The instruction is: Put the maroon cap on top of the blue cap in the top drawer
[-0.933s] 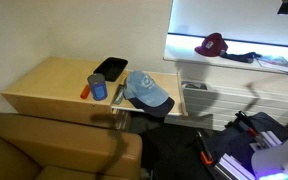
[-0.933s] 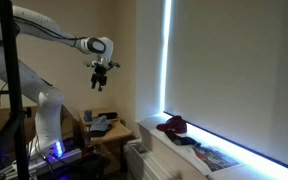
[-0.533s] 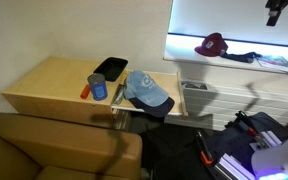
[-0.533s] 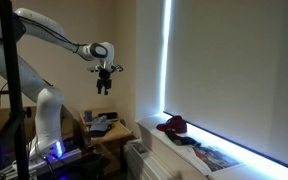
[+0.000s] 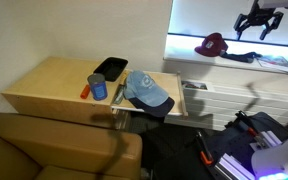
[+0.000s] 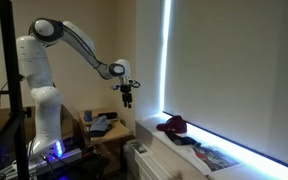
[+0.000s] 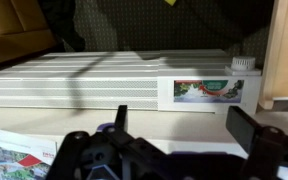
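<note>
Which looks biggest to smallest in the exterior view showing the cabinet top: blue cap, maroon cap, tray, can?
Largest: blue cap.
Next: tray and maroon cap look alike; that cap seems farther off, so unranked.
Smallest: can.

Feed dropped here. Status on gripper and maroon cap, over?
Gripper open, empty, up in the air, apart from the cap. Maroon cap on the sill, not gripped. Blue cap bare, nothing on it. Nothing seen in the way.

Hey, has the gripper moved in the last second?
Yes. In an exterior view the gripper has come lower and nearer the bright window edge, toward the maroon cap.
</note>
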Controlling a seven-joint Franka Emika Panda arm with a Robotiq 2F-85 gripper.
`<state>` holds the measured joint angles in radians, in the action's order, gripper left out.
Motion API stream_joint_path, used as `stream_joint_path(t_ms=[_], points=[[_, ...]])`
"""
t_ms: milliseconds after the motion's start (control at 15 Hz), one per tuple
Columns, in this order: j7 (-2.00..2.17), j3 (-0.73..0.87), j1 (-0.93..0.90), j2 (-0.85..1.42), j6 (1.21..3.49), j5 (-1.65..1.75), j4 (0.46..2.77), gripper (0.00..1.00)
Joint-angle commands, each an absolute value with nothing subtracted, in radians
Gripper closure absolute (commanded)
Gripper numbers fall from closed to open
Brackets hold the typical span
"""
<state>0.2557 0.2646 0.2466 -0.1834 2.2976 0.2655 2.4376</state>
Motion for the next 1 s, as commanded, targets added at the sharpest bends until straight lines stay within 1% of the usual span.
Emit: stream_joint_path(t_ms=[0, 67, 267, 400, 600, 667, 933], points=[[0.159, 0.291, 0.252, 0.037, 2.232, 0.051, 2.186, 0.0], [0.218, 0.275, 0.259, -0.068, 2.291, 0.142, 2.323, 0.0], [0.183, 0.284, 0.255, 0.03, 2.265, 0.073, 2.206, 0.0], [0.118, 0.281, 0.252, 0.038, 2.252, 0.094, 2.226, 0.0], [-0.108, 0.272, 0.269, 0.177, 2.205, -0.154, 2.098, 0.0], [-0.127, 0.27, 0.277, 0.224, 2.192, -0.201, 2.045, 0.0], [-0.026, 0.262, 0.299, 0.396, 2.227, -0.27, 1.836, 0.0]])
